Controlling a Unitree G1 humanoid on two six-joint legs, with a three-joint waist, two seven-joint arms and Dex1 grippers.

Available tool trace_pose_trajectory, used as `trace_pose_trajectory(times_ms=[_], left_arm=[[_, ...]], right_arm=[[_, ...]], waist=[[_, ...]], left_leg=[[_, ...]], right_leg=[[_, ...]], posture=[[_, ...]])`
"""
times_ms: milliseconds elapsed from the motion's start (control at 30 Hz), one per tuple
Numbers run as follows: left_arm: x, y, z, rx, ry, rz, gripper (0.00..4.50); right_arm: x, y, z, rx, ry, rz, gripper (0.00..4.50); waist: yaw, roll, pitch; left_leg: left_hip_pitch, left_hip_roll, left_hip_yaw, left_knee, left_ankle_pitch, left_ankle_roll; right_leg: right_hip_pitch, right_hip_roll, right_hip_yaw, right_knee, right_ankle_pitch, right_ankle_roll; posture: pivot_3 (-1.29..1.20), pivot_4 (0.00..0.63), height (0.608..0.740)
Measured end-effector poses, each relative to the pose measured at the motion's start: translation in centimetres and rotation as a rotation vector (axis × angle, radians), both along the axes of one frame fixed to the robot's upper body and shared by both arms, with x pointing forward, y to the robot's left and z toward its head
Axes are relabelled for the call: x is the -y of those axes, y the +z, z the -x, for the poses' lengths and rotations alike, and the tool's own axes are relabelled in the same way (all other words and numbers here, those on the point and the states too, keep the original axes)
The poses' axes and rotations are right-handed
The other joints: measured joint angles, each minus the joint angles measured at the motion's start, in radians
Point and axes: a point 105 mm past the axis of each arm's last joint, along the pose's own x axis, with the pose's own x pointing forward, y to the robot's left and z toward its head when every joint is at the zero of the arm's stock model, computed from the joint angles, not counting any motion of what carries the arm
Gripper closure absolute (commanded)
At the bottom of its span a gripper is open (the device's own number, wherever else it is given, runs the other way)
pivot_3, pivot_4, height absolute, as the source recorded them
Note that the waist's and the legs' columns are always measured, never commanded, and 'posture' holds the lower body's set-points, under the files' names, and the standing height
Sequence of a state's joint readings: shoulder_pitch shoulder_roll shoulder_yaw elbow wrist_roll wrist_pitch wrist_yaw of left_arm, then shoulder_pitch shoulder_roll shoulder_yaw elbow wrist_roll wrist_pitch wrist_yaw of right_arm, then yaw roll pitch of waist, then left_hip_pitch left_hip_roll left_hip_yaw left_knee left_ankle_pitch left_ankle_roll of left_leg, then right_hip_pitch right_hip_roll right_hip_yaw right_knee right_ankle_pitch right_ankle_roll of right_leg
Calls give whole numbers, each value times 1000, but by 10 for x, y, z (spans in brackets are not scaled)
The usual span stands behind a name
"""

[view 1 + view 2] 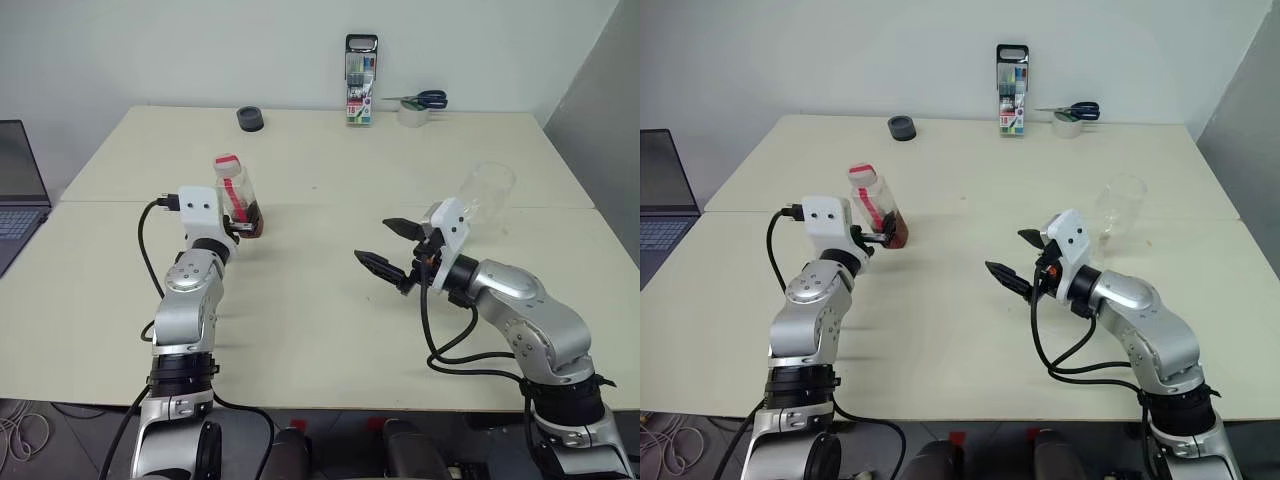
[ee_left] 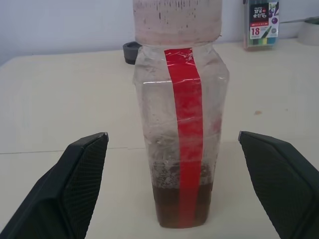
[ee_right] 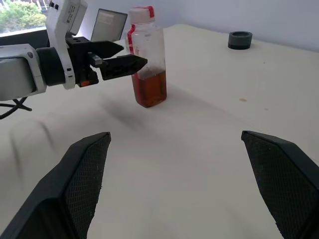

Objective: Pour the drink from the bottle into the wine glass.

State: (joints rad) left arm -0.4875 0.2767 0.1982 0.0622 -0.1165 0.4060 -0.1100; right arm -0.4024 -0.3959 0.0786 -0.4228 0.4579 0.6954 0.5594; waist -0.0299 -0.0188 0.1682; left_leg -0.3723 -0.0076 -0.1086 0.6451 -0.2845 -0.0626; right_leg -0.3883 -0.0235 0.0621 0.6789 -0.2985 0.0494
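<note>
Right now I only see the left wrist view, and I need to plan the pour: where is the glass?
Observer: The glass stands off to the right, beyond the right gripper.
Operator: Is that gripper holding anything?
Observer: No, it is open and empty, short of the glass.
Operator: Is the bottle capped?
Observer: Yes, the white cap is on.

one bottle (image 1: 238, 195), one wine glass (image 1: 1121, 208), one laptop (image 1: 18, 190), one scissors (image 1: 422, 98)
</note>
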Motion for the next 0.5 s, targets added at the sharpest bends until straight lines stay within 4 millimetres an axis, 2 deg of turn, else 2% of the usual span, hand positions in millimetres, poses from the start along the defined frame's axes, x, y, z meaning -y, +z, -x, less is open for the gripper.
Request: trace_pose_trajectory(times_ms=[133, 400, 500], left_arm=[[-2, 3, -8, -6, -3, -3, 23], [1, 28, -29, 42, -14, -7, 23], [2, 29, -33, 45, -19, -8, 23]], right_arm=[[0, 2, -1, 5, 1, -3, 0], [1, 2, -3, -1, -5, -5, 0], [2, 2, -3, 0, -7, -5, 0]], waist=[[0, 0, 0], [0, -1, 0], [-1, -1, 0]], left_leg=[[-2, 0, -1, 1, 0, 0], [-2, 0, -2, 1, 0, 0], [-2, 0, -2, 0, 0, -1]], right_leg=[[-1, 0, -1, 0, 0, 0], [-1, -1, -2, 0, 0, 0], [-1, -1, -2, 0, 0, 0]], posture=[[0, 150, 740], [0, 150, 740], [0, 150, 740]])
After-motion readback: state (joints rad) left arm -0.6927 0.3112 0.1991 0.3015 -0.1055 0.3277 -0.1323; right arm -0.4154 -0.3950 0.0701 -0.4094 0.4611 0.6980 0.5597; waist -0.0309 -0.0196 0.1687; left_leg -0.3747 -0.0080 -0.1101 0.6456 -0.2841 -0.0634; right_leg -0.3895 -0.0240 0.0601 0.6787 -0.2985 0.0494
